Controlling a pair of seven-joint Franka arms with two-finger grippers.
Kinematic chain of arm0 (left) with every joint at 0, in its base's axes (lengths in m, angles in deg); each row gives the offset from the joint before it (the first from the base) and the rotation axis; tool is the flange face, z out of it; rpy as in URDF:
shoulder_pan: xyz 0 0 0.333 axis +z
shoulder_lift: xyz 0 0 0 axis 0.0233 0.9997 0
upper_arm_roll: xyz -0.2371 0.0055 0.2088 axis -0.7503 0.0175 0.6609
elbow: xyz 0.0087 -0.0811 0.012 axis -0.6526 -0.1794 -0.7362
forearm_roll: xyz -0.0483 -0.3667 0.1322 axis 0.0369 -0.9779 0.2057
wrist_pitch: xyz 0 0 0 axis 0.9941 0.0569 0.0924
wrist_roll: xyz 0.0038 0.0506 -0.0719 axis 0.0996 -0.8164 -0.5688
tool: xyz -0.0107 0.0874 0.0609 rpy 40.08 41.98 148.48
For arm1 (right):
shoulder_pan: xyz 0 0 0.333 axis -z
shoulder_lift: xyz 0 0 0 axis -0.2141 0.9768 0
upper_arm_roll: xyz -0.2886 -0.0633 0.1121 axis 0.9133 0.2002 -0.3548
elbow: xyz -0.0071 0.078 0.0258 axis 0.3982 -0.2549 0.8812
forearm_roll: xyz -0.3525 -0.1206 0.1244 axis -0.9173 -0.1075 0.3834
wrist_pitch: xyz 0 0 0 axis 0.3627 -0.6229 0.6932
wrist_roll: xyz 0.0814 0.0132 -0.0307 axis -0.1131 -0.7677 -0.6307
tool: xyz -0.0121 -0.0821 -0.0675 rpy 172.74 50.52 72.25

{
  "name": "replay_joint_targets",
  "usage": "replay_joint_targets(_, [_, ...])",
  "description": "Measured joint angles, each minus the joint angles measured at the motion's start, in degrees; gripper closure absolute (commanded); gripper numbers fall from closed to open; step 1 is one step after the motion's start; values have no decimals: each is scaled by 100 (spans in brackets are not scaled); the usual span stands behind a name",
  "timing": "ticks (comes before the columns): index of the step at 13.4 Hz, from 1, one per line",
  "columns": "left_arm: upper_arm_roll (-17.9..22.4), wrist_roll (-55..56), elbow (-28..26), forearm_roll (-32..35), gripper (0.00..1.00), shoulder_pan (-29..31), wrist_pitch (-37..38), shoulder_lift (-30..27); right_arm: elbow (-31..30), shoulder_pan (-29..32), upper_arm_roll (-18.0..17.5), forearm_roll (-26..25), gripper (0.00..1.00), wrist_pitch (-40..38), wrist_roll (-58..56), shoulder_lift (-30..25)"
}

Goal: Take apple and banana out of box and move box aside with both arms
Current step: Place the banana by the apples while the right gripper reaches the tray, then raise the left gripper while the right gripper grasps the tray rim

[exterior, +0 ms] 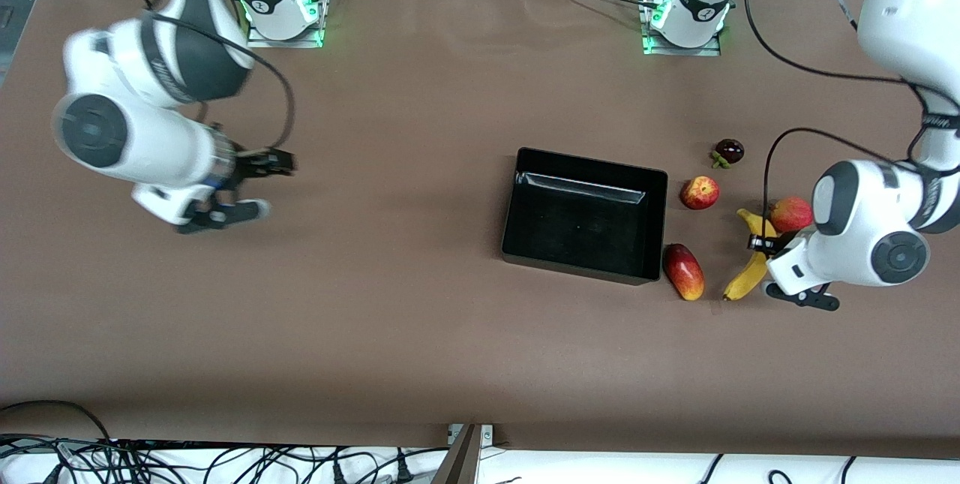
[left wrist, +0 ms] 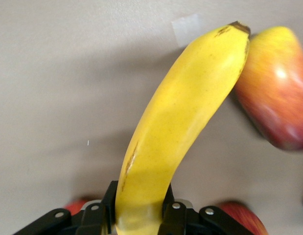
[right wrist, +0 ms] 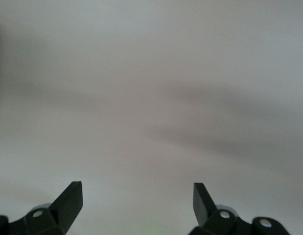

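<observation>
The yellow banana lies toward the left arm's end of the table, and it fills the left wrist view. My left gripper is shut on the banana near its stem end, one finger against each side. The small red-yellow apple sits beside the black tray, farther from the front camera than the banana. The tray is empty. My right gripper is open and empty over bare table at the right arm's end.
An oblong red-yellow mango lies between tray and banana tip. A second round red fruit sits close beside the left gripper. A dark mangosteen lies farther from the front camera than the apple.
</observation>
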Motion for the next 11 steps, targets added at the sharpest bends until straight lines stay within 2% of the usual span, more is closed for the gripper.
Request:
replay_joint_targets(1, [-1, 10, -52, 25, 100, 14, -216, 102, 1, -183, -8, 296, 0, 235, 91, 108])
replay_joint_targets(2, [-1, 18, -100, 31, 92, 29, -384, 170, 1, -382, -19, 488, 0, 519, 375, 210])
replay_joint_targets(3, [-1, 23, -130, 33, 78, 52, -510, 218, 2, -620, -36, 591, 0, 841, 825, 331])
replay_joint_targets(5, [1, 22, -160, 39, 9, 144, -595, 276, 3, -1238, -60, 641, 0, 1591, 1930, 619])
replay_joint_targets(6, [1, 20, -170, 41, 0, 187, -610, 285, 2, -1571, -66, 643, 0, 1964, 2557, 786])
replay_joint_targets(9, [-21, 26, -155, 41, 0, 226, -605, 246, 5, -2366, -68, 642, 0, 2836, 4304, 1297])
replay_joint_targets(11, [-100, 32, -68, 41, 0, 224, -421, 63, 21, -2704, -62, 639, 0, 3124, 5214, 1558])
